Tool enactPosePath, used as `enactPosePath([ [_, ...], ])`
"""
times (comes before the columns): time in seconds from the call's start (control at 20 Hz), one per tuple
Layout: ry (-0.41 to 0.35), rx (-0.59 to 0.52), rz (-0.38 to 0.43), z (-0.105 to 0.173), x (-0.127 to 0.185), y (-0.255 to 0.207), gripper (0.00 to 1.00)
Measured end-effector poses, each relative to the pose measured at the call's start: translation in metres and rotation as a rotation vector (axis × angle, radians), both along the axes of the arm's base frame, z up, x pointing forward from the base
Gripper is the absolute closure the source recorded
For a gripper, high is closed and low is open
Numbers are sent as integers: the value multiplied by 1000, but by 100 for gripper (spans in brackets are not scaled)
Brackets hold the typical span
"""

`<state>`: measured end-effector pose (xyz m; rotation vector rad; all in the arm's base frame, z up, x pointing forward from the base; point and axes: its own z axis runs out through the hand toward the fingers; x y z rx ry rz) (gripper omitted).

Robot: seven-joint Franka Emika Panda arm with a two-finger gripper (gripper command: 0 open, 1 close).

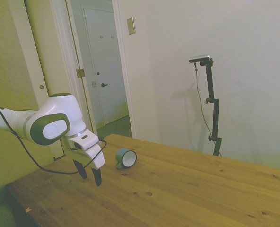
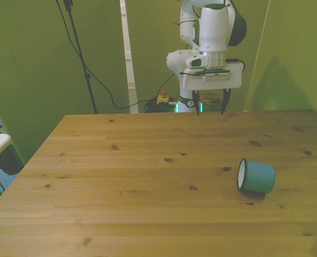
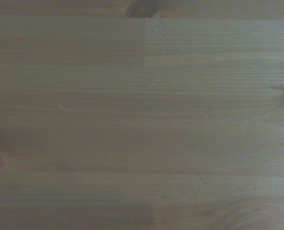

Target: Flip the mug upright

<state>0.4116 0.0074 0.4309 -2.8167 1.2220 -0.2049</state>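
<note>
your gripper [image 2: 210, 107] hangs with jaws spread, well apart from the mug [image 2: 256, 176] lying at its 5 o'clock; clip it off-centre and it'll roll away.

A yellow-green cast is tinting the side and front views, and both are looking soft and slightly grainy. Light is falling from above: the mug [image 2: 256, 176] is casting a small dark shadow on the tabletop [image 2: 148, 176] just beneath itself. On the wall beyond the mug, faint shadows are showing in the side view. The wrist view is looking dim, greyish and blurred, showing only wood grain.
</note>
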Motion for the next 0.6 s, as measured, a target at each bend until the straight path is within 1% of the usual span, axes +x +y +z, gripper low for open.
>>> enactPosePath([
  [0.15,-5,-3,2,2,1,0,0],
  [0.2,-16,-4,3,7,4,0,0],
  [0.35,-68,0,-12,35,18,-6,0],
  [0.45,-95,7,-34,52,34,-17,0],
  [0.6,-119,19,-67,76,69,-36,0],
])
